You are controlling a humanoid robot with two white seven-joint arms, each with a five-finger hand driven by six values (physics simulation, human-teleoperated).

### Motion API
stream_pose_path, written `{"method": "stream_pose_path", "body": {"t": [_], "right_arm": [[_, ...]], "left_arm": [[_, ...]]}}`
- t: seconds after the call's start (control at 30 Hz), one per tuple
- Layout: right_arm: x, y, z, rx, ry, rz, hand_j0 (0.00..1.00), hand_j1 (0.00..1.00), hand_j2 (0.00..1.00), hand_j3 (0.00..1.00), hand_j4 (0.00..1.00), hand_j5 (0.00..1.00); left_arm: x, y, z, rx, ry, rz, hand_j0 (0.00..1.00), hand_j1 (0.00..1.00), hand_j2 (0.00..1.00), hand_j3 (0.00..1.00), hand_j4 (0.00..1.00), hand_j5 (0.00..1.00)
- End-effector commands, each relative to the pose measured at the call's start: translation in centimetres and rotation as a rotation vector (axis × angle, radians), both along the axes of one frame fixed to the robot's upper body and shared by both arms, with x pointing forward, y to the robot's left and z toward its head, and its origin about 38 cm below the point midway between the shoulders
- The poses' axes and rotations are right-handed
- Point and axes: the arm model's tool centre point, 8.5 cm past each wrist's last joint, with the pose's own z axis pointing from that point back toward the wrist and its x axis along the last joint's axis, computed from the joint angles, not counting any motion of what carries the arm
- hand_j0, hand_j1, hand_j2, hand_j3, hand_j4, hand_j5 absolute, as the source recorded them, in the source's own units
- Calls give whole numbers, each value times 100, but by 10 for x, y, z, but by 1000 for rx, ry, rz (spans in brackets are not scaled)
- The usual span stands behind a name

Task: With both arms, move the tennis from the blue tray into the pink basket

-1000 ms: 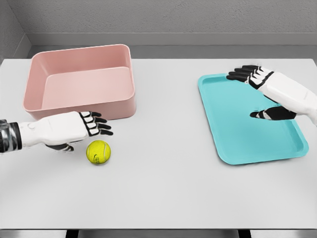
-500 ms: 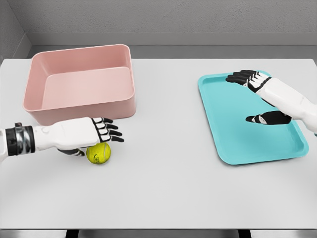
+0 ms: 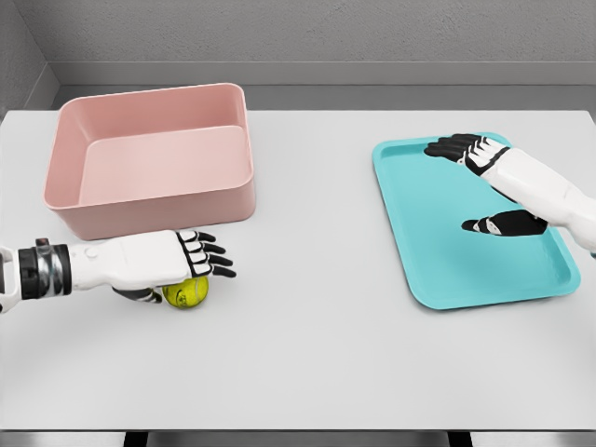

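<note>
Head view: labelled tennis ball (image 3: 189, 292).

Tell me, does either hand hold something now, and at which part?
Nothing is clearly held. The left hand lies over the top of the tennis ball, fingers extended. The right hand is open above the blue tray.

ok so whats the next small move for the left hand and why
Probably curl the fingers around the tennis ball. The left hand lies over the ball with its fingers extended, so the ball looks uncaught. It sits on the table just in front of the pink basket, so a short lift would follow.
</note>
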Motion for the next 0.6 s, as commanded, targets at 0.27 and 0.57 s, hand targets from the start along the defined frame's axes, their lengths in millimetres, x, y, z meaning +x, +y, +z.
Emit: {"method": "stream_pose_path", "body": {"t": [0.27,0.57], "right_arm": [[0,-1,0,8,4,-2,100,100,100,100,100,100],[0,-1,0,8,5,-3,100,100,100,100,100,100]], "left_arm": [[-2,3,-7,10,25,4,100,100,100,100,100,100],[-2,8,-12,56,51,12,73,73,73,73,73,73]]}}
